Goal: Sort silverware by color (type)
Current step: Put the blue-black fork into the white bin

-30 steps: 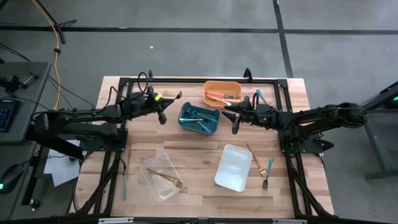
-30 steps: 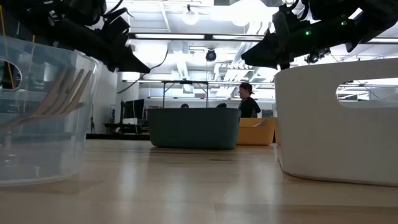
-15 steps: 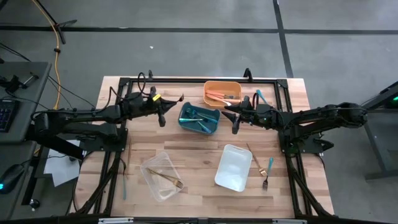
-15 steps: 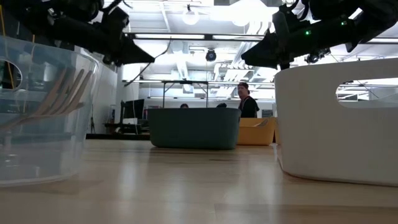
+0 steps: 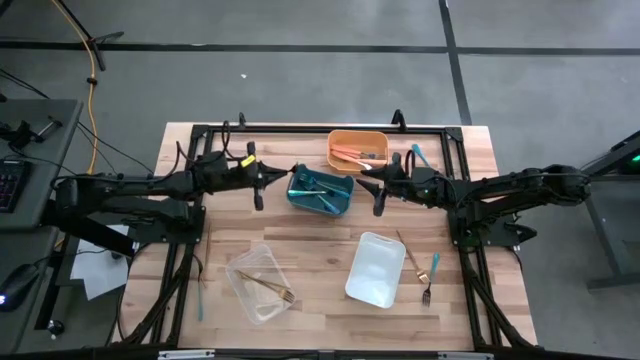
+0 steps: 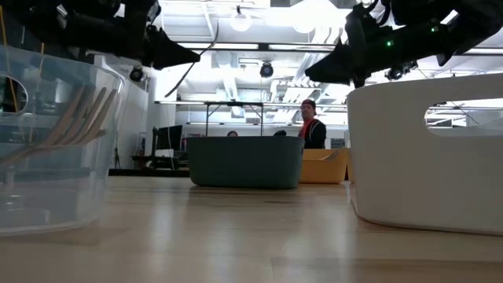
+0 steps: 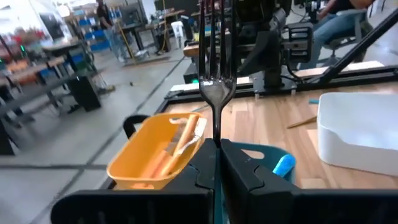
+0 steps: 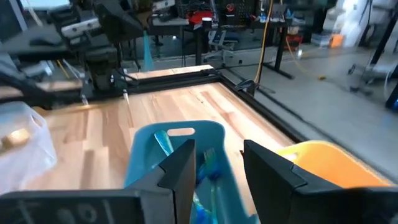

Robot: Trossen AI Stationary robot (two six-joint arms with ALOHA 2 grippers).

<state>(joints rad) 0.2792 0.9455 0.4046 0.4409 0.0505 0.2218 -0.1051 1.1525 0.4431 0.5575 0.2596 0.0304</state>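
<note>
Your left gripper point(image 7: 217, 152) is clamped on a thin dark fork point(image 7: 214, 68), mid-frame beside the teal bin point(image 5: 320, 188); your right gripper point(image 8: 217, 165) gapes empty between the teal and orange bins point(image 5: 357, 148).

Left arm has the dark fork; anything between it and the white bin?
The teal bin sits just ahead of the left gripper holding the dark fork, the white bin beyond it. The right gripper hovers open beside that bin.
</note>
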